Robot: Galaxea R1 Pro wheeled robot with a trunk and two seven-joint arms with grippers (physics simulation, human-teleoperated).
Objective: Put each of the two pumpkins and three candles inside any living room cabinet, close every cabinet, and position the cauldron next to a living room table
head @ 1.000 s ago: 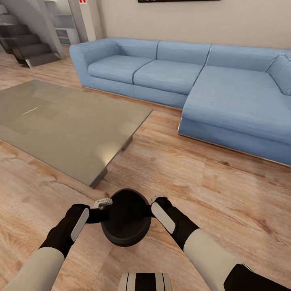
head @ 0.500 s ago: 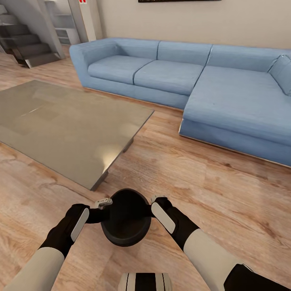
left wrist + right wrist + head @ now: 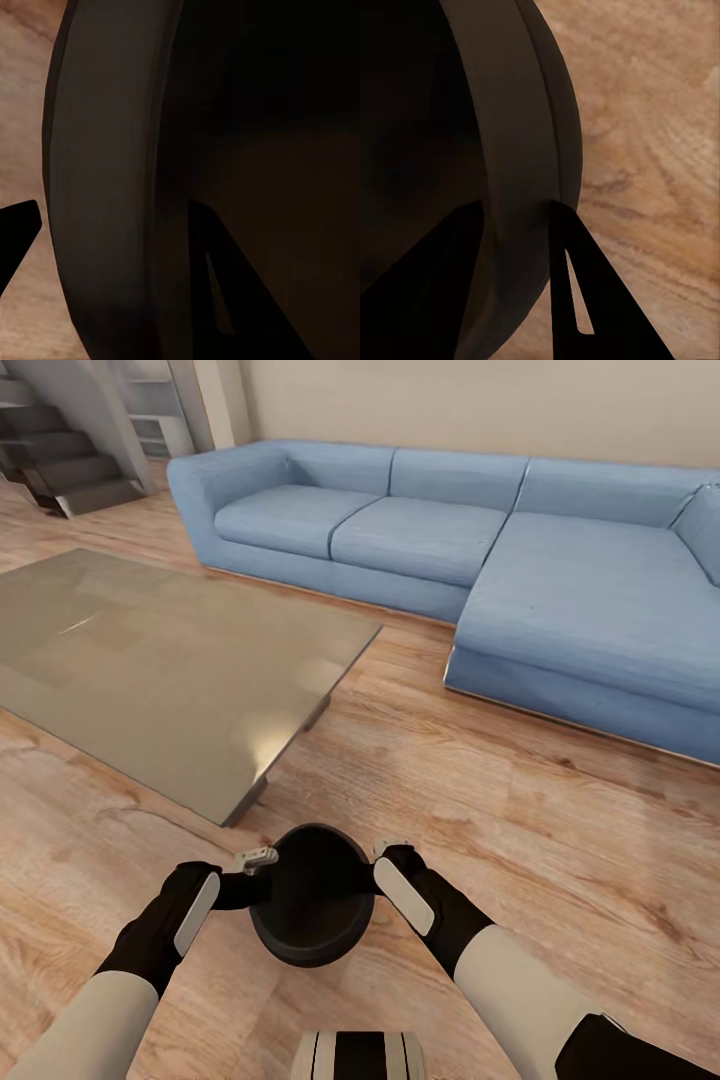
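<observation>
The black cauldron [image 3: 312, 900] hangs between my two hands over the plank floor, mouth up and empty. My left gripper [image 3: 256, 863] is shut on its left rim, and my right gripper [image 3: 380, 854] is shut on its right rim. In the left wrist view the cauldron wall [image 3: 112, 172] runs between the two dark fingers of the left gripper [image 3: 112, 277]. In the right wrist view the rim [image 3: 521, 150] sits inside the right gripper [image 3: 510, 281]. The glass-topped table [image 3: 150, 650] has its near corner just ahead and left of the cauldron. Pumpkins, candles and cabinets are out of view.
A blue corner sofa [image 3: 520, 560] fills the far side and the right. Dark stairs [image 3: 70, 470] rise at the far left. Open wood floor [image 3: 520, 830] lies between the table, the sofa and me.
The whole picture has shifted slightly, so the camera moved. Both grippers stay on the cauldron in the same place before me.
</observation>
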